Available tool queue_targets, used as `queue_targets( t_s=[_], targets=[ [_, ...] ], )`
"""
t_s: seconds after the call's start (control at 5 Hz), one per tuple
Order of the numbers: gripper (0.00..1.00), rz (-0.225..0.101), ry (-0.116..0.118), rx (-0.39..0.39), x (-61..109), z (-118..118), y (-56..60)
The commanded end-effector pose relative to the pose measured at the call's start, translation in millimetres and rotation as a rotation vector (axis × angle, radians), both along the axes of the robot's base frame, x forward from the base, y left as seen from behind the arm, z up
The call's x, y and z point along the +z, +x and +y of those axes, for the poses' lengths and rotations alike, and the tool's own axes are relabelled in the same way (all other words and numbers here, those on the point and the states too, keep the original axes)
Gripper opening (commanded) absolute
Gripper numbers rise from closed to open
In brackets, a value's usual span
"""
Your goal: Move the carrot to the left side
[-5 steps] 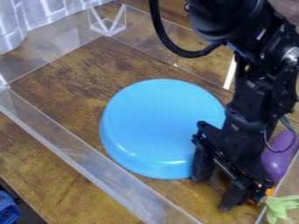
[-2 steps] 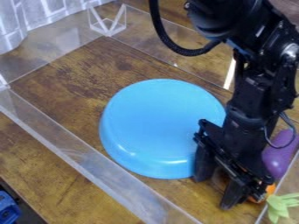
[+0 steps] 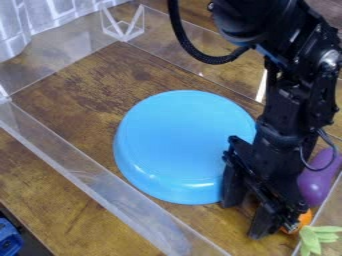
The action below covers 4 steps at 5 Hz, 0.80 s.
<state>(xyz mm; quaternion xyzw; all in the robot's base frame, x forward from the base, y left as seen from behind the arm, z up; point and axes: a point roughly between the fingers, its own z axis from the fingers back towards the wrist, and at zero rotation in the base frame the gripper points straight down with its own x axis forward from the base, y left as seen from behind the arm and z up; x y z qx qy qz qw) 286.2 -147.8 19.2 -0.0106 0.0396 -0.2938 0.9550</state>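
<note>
1. Biggest of all, the wooden-surfaced table (image 3: 83, 100) spreads beneath everything, and its bare stretch away from the jaws, on the image-left side, looks like the likely destination.
2. Here's the black robot gripper (image 3: 251, 200), down low by the table, its body leaning in from the upper right. How far the jaws are parted, I cannot tell: dark fingers overlap one another. Nor can I tell whether they have hold of anything. That low pose suggests a grasp being lined up or made.
3. Right beside the jaws, on their image-left, sits the upturned-looking blue plate (image 3: 168, 145), its edge partly hidden by the fingers. A sideways sweep at this height could shove it, so lifting first seems wise.
4. On the other side of the jaws, the purple eggplant toy (image 3: 318, 178) crowds the arm, close above the carrot in the picture. It could get nudged as the gripper works.
5. And the smallest, our target: the toy carrot (image 3: 306, 217), just to the image-right of the fingertips, orange body mostly masked, leafy green top (image 3: 317, 238) poking out below. The carrot's place near the clear side wall (image 3: 211, 247) probably explains such a tight approach. Next call: secure the orange body, then raise it.
</note>
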Motion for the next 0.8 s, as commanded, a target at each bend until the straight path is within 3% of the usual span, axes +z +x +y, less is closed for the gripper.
queue_targets(
  t_s=[0.0, 0.6],
  targets=[
    [0.00, -0.037, -0.019, -0.027, 9.0, 11.6, 12.7],
    [0.00, -0.037, -0.025, -0.103, 6.2, 14.5, 17.2]
  ],
)
